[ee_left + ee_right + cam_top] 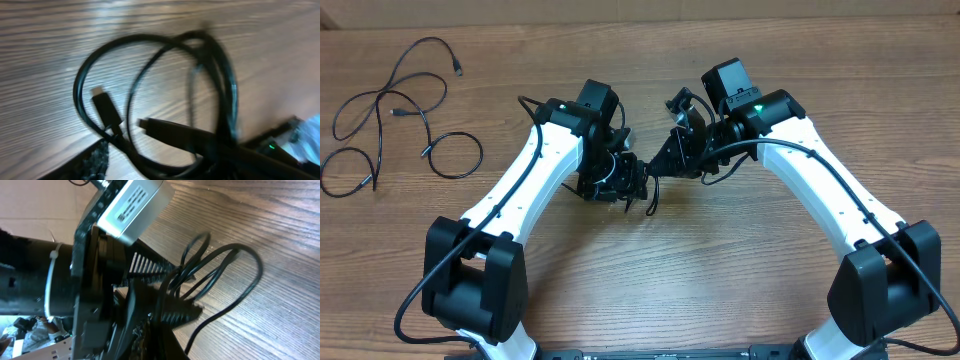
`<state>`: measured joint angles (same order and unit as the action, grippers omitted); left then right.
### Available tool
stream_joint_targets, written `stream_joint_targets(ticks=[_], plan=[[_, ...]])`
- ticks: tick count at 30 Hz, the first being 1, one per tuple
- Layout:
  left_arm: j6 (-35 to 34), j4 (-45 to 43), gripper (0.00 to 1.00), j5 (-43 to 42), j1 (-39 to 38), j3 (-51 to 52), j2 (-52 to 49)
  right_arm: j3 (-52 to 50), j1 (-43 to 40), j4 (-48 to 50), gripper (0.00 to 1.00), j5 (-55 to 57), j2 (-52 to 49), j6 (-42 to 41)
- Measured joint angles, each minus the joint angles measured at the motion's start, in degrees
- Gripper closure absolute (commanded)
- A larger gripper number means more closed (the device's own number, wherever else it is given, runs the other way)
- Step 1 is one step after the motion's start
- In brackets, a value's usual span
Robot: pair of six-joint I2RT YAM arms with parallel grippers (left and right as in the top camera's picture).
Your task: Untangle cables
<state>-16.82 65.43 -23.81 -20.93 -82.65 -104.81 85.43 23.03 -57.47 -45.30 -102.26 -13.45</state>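
A bundle of thin black cables [650,198] hangs between my two grippers at the table's middle. In the left wrist view its loops [145,38] and small plug ends hang blurred above the wood. My left gripper [625,188] is open, with strands running between its ribbed fingers [160,167]. My right gripper [665,165] is shut on the cables close beside it [170,340]. In the right wrist view the loops [240,250] stick out past the left gripper's fingers [162,287]. Separate loose cables [395,105] lie curled at the far left.
The wooden table [650,290] bears everything. The two white arms meet over its middle, the left arm [520,190] and the right arm [830,190]. The left arm's silver camera box [132,207] is very close to the right wrist.
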Motion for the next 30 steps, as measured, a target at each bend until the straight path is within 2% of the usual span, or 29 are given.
stream_joint_targets(ticks=[6,9,12,14,17,19,23,26,28,29,30], plan=[[-7.15,2.56,0.39,17.33,0.24,0.0,0.0,0.0,0.0,-0.2,0.96,-0.81,0.0,0.0],[-10.62,4.07,0.44,24.06,1.31,0.0,0.0,0.0,-0.02,-0.37,0.96,-0.76,0.0,-0.02],[-13.29,5.09,0.48,27.15,3.41,0.0,0.0,0.0,0.0,-0.63,0.96,-0.72,0.0,0.02],[-14.38,5.31,0.49,27.23,5.42,0.0,0.0,0.0,-0.02,-0.59,0.96,-0.7,0.0,0.0],[-11.63,3.21,0.33,22.05,7.3,0.0,0.0,0.0,0.0,-0.28,0.96,-0.72,0.0,0.02],[-8.07,1.18,0.29,16.04,7.48,0.0,0.0,0.0,0.0,-0.15,0.96,-0.7,0.0,-0.02],[-4.42,0.11,0.23,9.42,6.56,0.0,-0.02,0.0,0.0,-0.09,0.96,-0.7,0.0,-0.02],[-3.28,0.11,0.25,7.76,4.7,0.0,-0.44,0.0,0.0,-0.13,0.96,-0.7,0.0,0.0],[-2.75,0.11,0.3,7.89,3.76,0.0,-1.42,0.0,0.0,-0.07,0.96,-0.72,0.0,-0.02],[-2.62,0.13,0.34,8.07,3.34,0.0,-2.16,0.0,0.0,-0.11,0.96,-0.7,0.0,0.0],[-2.54,0.13,0.49,8.17,3.19,0.0,-3.1,0.0,0.0,-0.11,0.96,-0.7,0.0,-0.02]])
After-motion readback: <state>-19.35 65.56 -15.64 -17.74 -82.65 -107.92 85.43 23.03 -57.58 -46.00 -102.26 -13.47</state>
